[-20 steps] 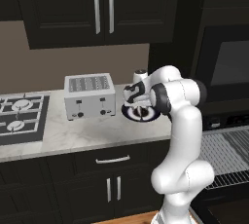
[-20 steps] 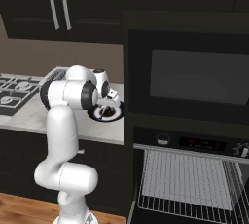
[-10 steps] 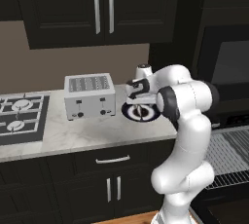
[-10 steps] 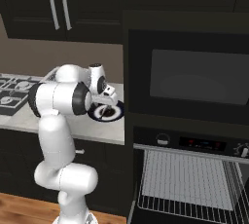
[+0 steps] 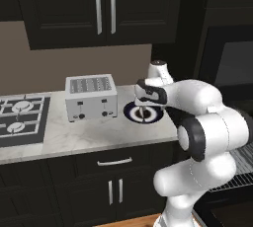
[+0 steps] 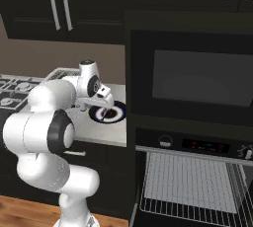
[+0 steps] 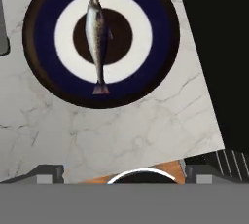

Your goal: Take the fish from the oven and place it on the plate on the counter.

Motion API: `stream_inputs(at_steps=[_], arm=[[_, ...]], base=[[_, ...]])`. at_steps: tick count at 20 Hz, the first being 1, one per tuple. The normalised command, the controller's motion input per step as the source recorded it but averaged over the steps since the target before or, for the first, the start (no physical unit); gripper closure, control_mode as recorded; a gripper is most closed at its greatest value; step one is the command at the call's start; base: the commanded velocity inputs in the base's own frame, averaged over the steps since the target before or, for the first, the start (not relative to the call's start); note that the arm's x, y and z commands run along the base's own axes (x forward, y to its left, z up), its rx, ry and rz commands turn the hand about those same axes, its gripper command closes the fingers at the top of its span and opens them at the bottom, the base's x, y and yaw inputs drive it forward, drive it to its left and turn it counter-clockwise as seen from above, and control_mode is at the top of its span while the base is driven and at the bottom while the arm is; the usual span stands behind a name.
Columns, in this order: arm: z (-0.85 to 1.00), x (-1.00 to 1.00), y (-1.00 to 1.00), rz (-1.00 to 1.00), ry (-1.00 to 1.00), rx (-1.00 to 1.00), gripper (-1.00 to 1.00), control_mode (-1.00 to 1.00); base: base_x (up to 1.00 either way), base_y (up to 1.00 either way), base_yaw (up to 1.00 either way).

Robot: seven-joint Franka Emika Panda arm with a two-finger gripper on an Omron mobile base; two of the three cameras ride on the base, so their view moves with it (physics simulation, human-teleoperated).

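Claw (image 7: 124, 172) jaws stand wide apart with nothing between them; in the hand view the two dark tips sit at the far left and far right of the lower edge, above bare marbled tabletop (image 7: 146, 135).

The hand view looks straight down on the plate (image 7: 44, 67) and gives the one clear sight of the fish (image 7: 97, 38): a slim, speckled silver body lying across the dark brown centre, head over the white ring at one side, tail fin reaching the navy band at the other. The fish rests entirely within the plate rim.

In the left base view the claw (image 5: 147, 103) hangs directly above the plate (image 5: 131, 114), and the wrist covers part of the plate; the fish there reads only as a thin pale streak. In the right base view the claw (image 6: 99, 103) overlaps the far side of the plate (image 6: 114, 115).

A silver toaster (image 5: 91, 97) stands on the tabletop (image 5: 74, 137) just beside the plate, on the side away from the oven; a black gas hob (image 5: 20, 120) lies beyond the toaster. The oven (image 6: 190, 147) stands on the other side of the plate, with its door down and a silver wire rack (image 6: 185, 181) drawn out, cut off by the lower edge of the right base view.
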Motion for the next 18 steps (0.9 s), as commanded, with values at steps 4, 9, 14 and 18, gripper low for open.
stream_inputs(at_steps=[4,9,14,18], arm=[[0.55,-1.0,0.0,0.0,-0.03,0.0,-1.0,-1.0],[0.59,-1.0,-0.02,0.0,-0.05,0.0,-1.0,-1.0],[0.68,-0.95,-0.09,0.05,-0.13,0.0,-1.0,-1.0],[0.63,-0.74,-0.16,0.09,-0.12,0.0,-1.0,-1.0]], base=[[0.0,0.0,0.0],[0.0,0.0,0.0],[0.0,0.0,0.0],[0.0,0.0,0.0]])
